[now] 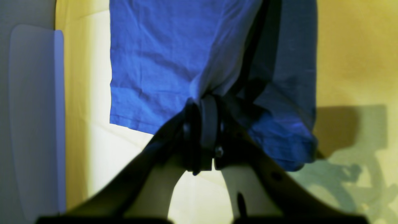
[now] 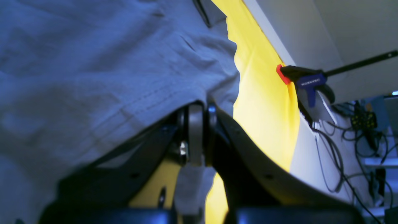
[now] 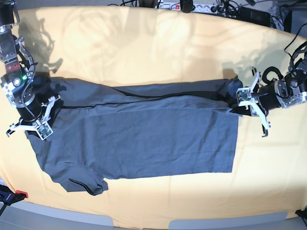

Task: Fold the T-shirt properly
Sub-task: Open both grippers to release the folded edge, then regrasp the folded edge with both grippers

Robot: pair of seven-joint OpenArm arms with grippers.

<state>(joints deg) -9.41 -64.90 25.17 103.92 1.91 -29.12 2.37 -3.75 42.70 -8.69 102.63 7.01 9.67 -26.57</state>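
Observation:
The dark slate-grey T-shirt [image 3: 153,139] lies lengthwise across the yellow-orange tablecloth [image 3: 144,48], its far long edge folded over toward the middle. One sleeve [image 3: 86,184] sticks out at the front left. My left gripper [image 3: 238,106] is at the shirt's right end and is shut on the hem fabric; the left wrist view shows this too, gripper [image 1: 202,104] pinching the bunched cloth [image 1: 161,56]. My right gripper [image 3: 38,132] is at the shirt's left end, shut on the fabric there; in the right wrist view the gripper [image 2: 199,107] bites the cloth [image 2: 93,62] near a stitched seam.
A red-and-black clamp [image 2: 303,82] pins the tablecloth at the table edge; it also shows at the front left [image 3: 12,195]. Cables and a power strip [image 3: 201,7] lie along the back edge. Loose cables [image 2: 342,149] hang beyond the table's side.

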